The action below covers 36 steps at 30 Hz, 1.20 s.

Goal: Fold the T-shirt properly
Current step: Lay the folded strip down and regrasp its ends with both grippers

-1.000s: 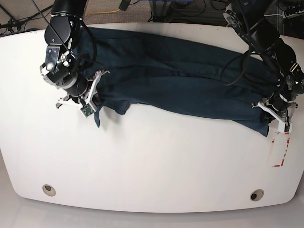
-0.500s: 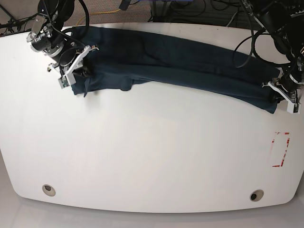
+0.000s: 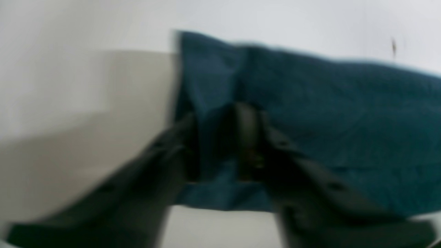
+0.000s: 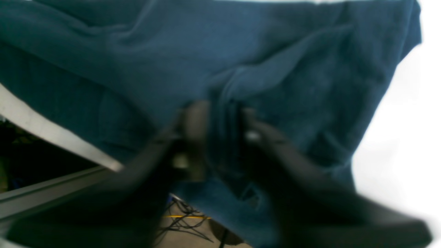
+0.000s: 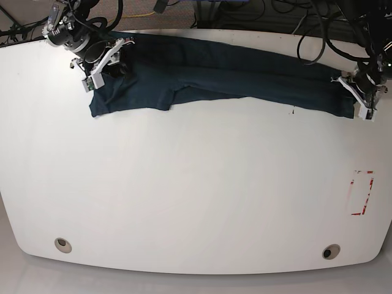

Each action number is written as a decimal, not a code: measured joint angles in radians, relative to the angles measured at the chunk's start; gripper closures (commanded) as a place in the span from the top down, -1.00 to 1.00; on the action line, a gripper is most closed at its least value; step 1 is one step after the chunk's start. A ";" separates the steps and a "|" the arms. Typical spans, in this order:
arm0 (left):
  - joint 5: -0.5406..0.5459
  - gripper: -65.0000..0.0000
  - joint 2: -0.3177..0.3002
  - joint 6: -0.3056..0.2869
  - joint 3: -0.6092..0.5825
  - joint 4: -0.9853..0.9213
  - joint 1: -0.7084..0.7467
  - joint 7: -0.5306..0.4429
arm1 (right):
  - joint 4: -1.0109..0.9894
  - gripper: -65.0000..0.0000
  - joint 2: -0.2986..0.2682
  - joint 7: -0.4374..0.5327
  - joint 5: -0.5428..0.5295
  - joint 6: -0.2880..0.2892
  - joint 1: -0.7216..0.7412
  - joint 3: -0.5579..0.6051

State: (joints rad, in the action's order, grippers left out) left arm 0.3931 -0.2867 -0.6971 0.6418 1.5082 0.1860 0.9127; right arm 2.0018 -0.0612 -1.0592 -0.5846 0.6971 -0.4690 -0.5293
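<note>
The dark navy-teal T-shirt (image 5: 214,76) lies as a long folded band along the far edge of the white table (image 5: 196,184). At the band's left end, my right gripper (image 5: 101,64) sits over the cloth. In the blurred right wrist view its jaws (image 4: 220,127) stand parted with a ridge of T-shirt (image 4: 275,51) between them. My left gripper (image 5: 358,101) is at the band's right end. Its wrist view, also blurred, shows the jaws (image 3: 218,137) apart over the corner of the T-shirt (image 3: 327,110), with cloth in the gap.
Red tape marks (image 5: 361,193) sit near the table's right edge. Two round holes (image 5: 62,244) (image 5: 331,251) lie near the front edge. Cables and a yellow cord (image 5: 138,15) run on the floor behind the table.
Both arms carried the T-shirt's near edge toward the far side, narrowing it to a band at the far edge. Both grippers' jaws have parted from their shut grip.
</note>
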 measured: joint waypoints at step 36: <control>-0.040 -0.25 0.081 -0.009 0.099 -0.034 0.013 -0.057 | -0.366 0.16 -0.025 0.057 -0.011 0.026 0.213 -0.021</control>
State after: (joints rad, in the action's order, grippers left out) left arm 0.3527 -0.2058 -0.7063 0.7410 1.4746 0.1993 0.8555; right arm 1.6356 -0.0864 -1.0023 -0.5953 0.7235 -0.2558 -0.5503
